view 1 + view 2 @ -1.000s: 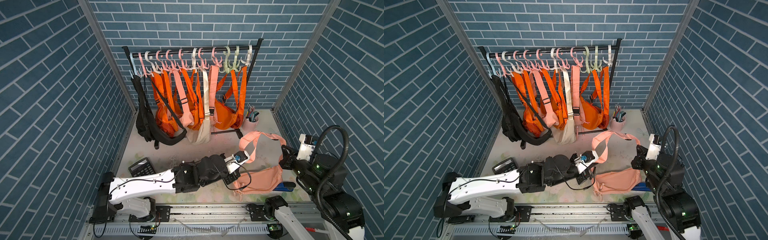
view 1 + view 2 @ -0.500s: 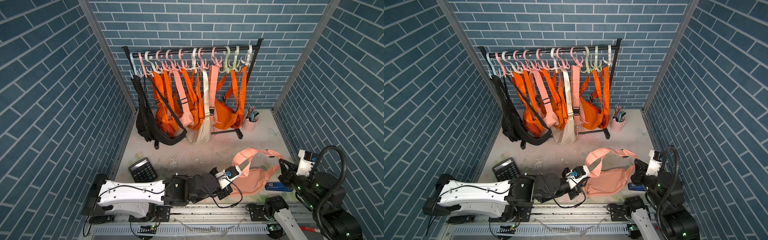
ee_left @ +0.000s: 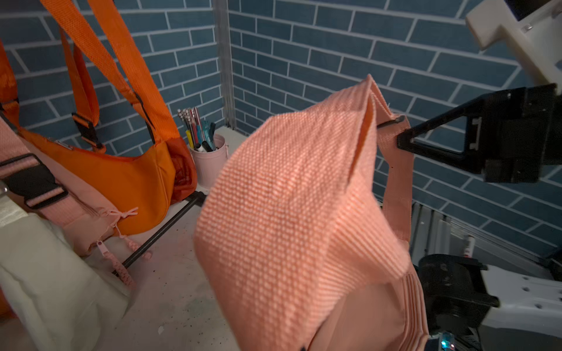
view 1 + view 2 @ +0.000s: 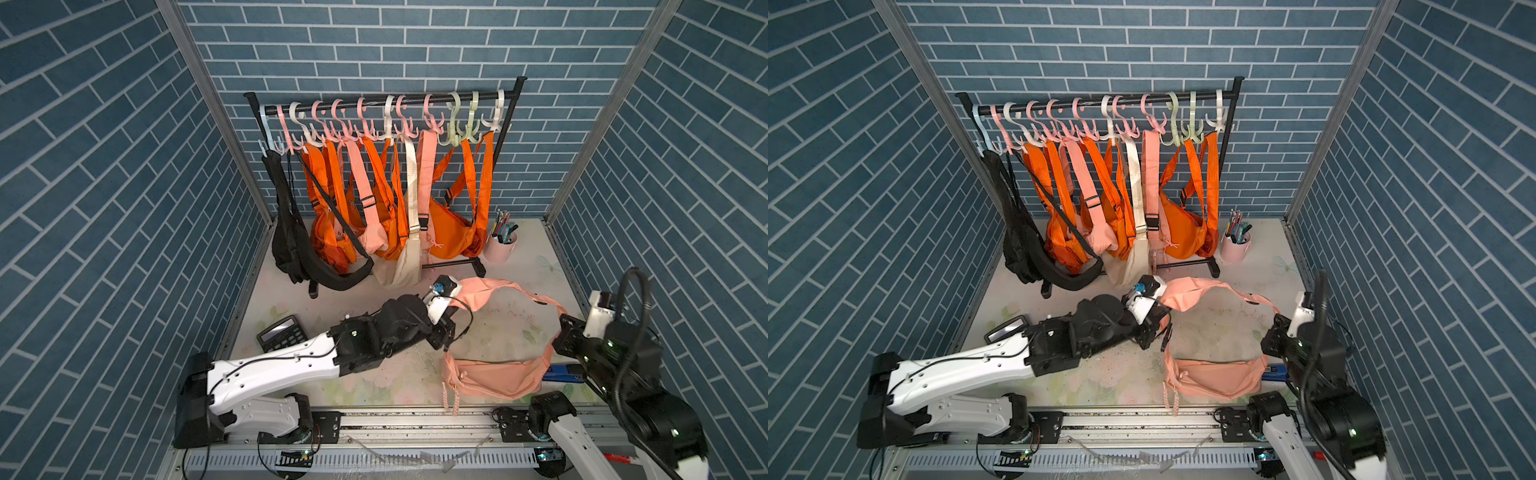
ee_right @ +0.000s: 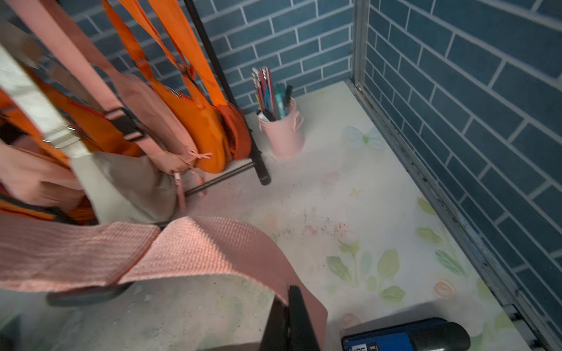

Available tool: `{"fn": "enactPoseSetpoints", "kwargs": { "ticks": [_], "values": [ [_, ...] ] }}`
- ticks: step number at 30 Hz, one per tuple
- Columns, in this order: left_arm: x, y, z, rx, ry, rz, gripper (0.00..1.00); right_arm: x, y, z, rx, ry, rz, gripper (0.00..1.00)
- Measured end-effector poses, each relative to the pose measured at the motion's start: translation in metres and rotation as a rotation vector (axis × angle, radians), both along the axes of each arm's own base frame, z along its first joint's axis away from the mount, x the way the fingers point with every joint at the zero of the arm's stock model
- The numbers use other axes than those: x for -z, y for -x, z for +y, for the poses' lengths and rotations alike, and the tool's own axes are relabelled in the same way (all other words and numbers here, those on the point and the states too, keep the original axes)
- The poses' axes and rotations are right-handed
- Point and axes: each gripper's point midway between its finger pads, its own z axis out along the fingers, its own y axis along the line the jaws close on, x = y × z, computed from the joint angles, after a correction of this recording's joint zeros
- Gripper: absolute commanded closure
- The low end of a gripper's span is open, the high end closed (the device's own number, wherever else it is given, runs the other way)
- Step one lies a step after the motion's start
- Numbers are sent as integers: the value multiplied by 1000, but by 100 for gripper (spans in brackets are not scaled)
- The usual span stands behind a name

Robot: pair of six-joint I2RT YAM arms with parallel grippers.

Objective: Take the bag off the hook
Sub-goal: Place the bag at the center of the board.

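Note:
The pink bag (image 4: pixel 494 376) is off the hooks (image 4: pixel 386 124) of the black rail. Its body sits low at the table's front edge, and its zip pulls dangle over the front rail. Its wide woven strap (image 4: pixel 503 289) arches between my two grippers. My left gripper (image 4: pixel 445 332) is shut on the strap's left end; in the left wrist view the strap (image 3: pixel 289 197) hides the jaws. My right gripper (image 4: pixel 561 328) is shut on the strap's right side, with black fingertips (image 5: pixel 290 307) pinching the webbing. The right gripper's finger (image 3: pixel 425 136) also shows in the left wrist view.
Orange, pink, cream and black bags (image 4: pixel 374 216) hang from the rack at the back. A pink pen cup (image 4: pixel 500 249) stands beside the rack's right foot. A calculator (image 4: pixel 282 332) lies at the left. A blue and black device (image 5: pixel 404 335) lies under the right gripper. Brick walls close in on three sides.
Half a second ago both arms were drawn down toward the front rail. The left arm has since reached back out toward the rack, and the strap stretches wider between the grippers.

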Motion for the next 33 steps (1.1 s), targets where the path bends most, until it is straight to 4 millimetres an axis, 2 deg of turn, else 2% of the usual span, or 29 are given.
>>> {"fn": "enactPoseSetpoints", "kwargs": {
  "ticks": [3,6,8,13,20,26,33],
  "values": [
    [42,-27,-22,0,-69,87,100,38,-30,-2,50,75,123,100],
    [77,-52,-34,-15,-120,148,100,54,-57,-4,94,128,170,100],
    [92,-69,-38,-36,-143,169,100,59,-74,-6,124,155,177,100],
    [110,-105,-47,-74,-155,194,100,73,-111,-11,185,197,200,100],
    [145,-142,-60,-106,-196,220,100,111,-152,-30,253,209,292,100],
    [173,-164,-66,-124,-239,234,100,133,-178,-30,247,208,337,100],
    [201,-184,-53,-167,-291,246,100,168,-195,-24,222,205,406,100]
  ]
}}
